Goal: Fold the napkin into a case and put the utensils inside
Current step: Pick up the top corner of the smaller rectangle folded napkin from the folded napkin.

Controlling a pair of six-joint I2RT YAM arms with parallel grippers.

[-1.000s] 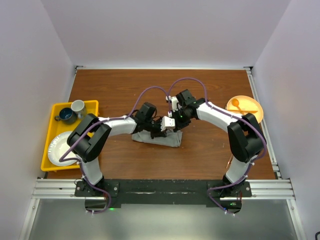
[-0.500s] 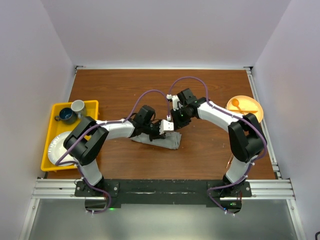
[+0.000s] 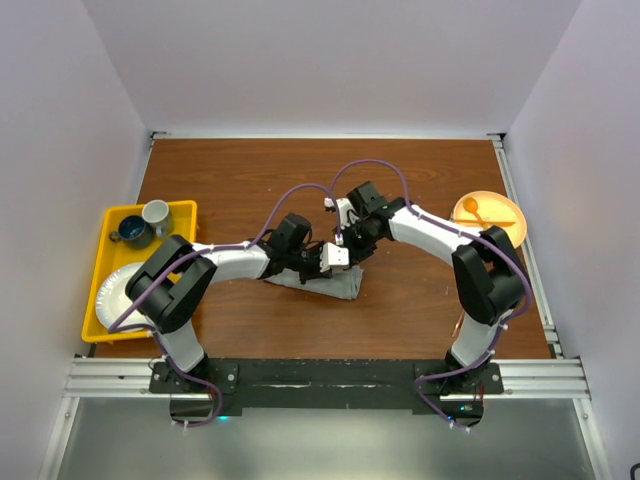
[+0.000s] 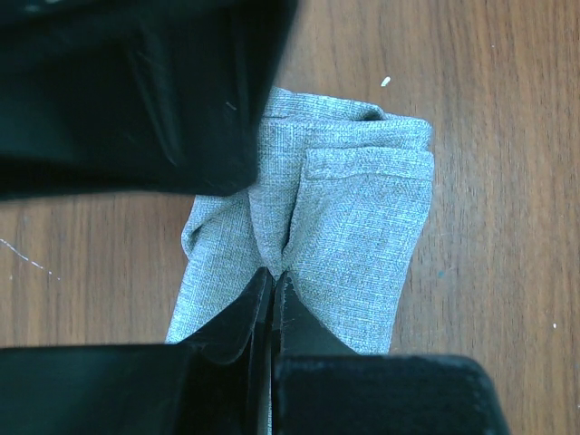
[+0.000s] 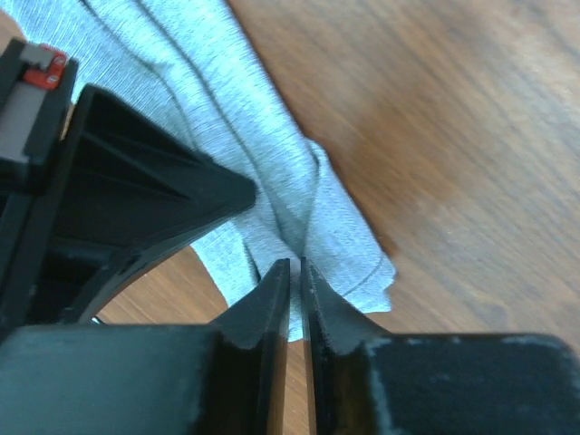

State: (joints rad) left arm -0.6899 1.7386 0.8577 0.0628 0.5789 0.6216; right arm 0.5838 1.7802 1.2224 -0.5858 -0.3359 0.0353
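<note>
Evidently a fold is under way. Just above the arm bases, at the centre of the top view, the napkin (image 3: 338, 284) lies on the wooden table (image 3: 230, 180) as a rumpled, part-folded grey strip, not yet a neat case. Both arms reach inward to it. The left gripper (image 4: 272, 283) has its fingers pressed together on a raised ridge of cloth at the lower centre of its wrist view. The right gripper (image 5: 294, 272) is just above the cloth, holding nothing, with only a sliver of gap between its tips. Gripping the cloth from two sides would probably let the arms lift or turn over a layer without the thin fabric slipping.

Compared with a second ago, the right wrist has edged slightly left, toward the left gripper, while the napkin's outline has barely changed. Farther up the frame, a yellow tray (image 3: 95, 305) at the left and an orange plate (image 3: 515, 222) at the right sit well apart from the work. The copper utensils cannot be made out.
</note>
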